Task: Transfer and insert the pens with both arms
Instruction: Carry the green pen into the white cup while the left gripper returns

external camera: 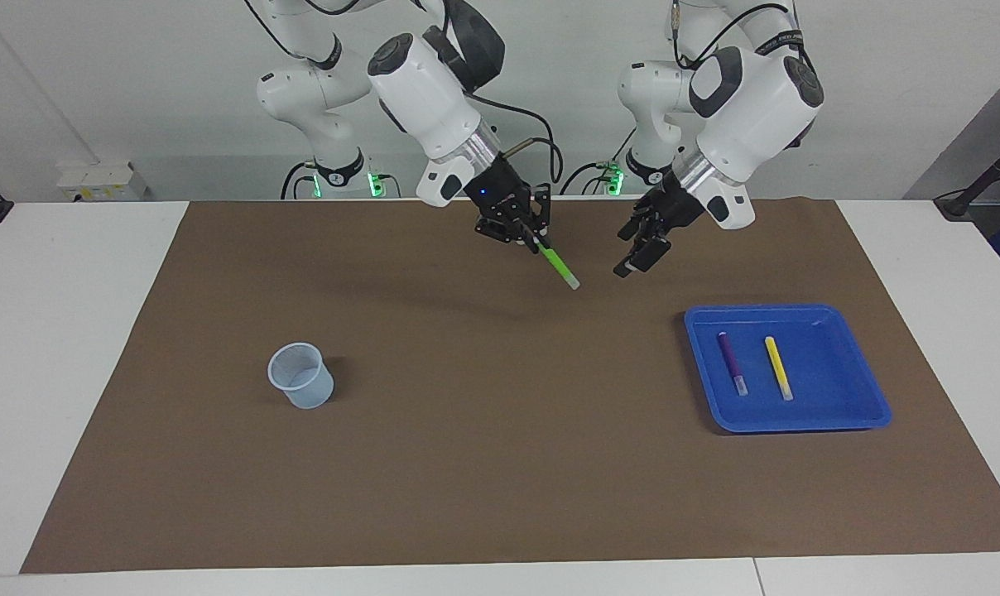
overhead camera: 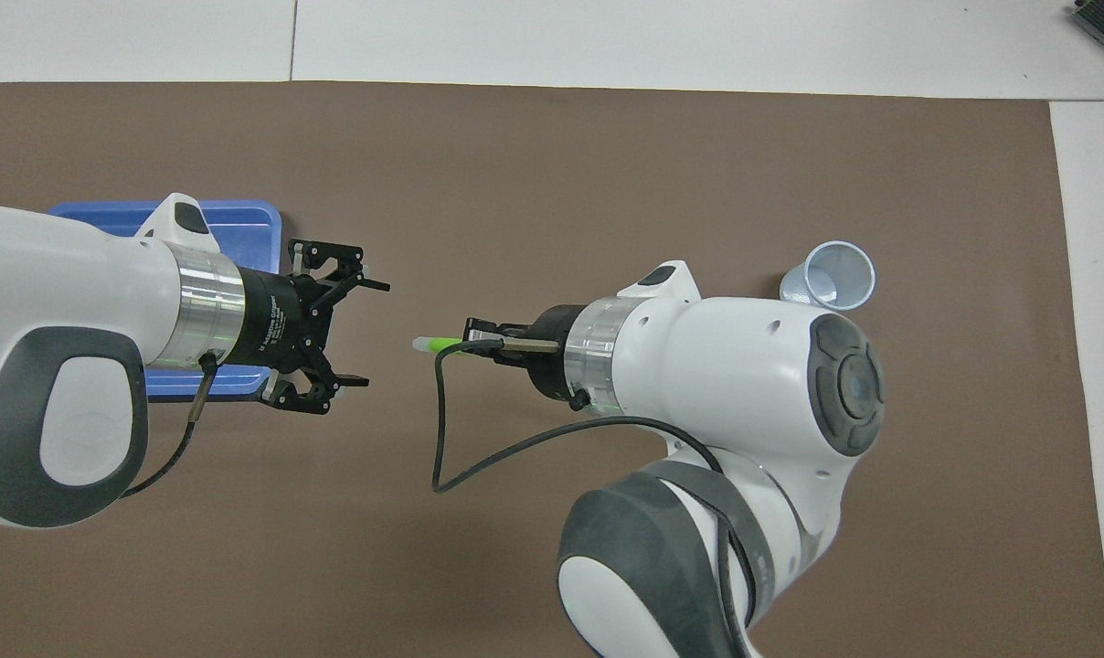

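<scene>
My right gripper is shut on the green pen, which hangs tilted above the mat with its pale cap end pointing down toward the left arm's end. A short gap away, my left gripper stands open with nothing between its fingers, in the air beside the tray's edge. The purple pen and the yellow pen lie side by side in the blue tray. The left arm hides both of them in the overhead view.
A pale translucent cup stands upright on the brown mat toward the right arm's end. The blue tray shows only partly under the left arm in the overhead view. A black cable loops below the right wrist.
</scene>
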You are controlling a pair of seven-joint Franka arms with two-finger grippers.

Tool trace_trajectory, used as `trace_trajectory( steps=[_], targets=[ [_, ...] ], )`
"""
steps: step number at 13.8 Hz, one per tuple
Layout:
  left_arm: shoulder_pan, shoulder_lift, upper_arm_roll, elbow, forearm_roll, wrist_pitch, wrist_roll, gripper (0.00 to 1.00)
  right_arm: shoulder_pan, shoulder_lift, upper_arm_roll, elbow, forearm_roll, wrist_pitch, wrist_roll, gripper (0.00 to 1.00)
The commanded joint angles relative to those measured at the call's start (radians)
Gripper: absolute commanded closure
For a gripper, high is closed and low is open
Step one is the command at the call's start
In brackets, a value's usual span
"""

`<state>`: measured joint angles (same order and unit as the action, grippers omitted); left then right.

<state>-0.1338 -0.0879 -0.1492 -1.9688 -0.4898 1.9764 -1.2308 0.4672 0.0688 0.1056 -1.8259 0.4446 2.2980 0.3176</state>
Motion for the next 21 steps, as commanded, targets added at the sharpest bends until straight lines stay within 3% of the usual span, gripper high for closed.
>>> trace_trajectory(
  steps=[1,4,7,15,21],
  targets=[
    [0.057,-0.029,-0.001,-0.012,0.104,-0.062,0.187,0.0,-0.045,0.02,0.006,0.053,-0.104,-0.086,-0.144,1.0],
    [0.059,-0.027,0.0,-0.004,0.273,-0.062,0.383,0.0,-0.1,0.014,0.0,0.065,-0.202,-0.172,-0.319,1.0],
    [0.092,-0.027,0.017,-0.007,0.28,-0.051,0.513,0.0,-0.159,0.019,-0.006,0.112,-0.331,-0.265,-0.522,1.0],
    [0.138,-0.027,0.019,-0.013,0.281,-0.047,0.603,0.0,-0.334,0.022,-0.007,0.09,-0.495,-0.209,-1.047,1.0],
    [0.134,-0.027,0.017,-0.012,0.281,-0.044,0.605,0.0,-0.401,0.045,-0.007,0.022,-0.54,-0.164,-1.245,1.0]
  ],
)
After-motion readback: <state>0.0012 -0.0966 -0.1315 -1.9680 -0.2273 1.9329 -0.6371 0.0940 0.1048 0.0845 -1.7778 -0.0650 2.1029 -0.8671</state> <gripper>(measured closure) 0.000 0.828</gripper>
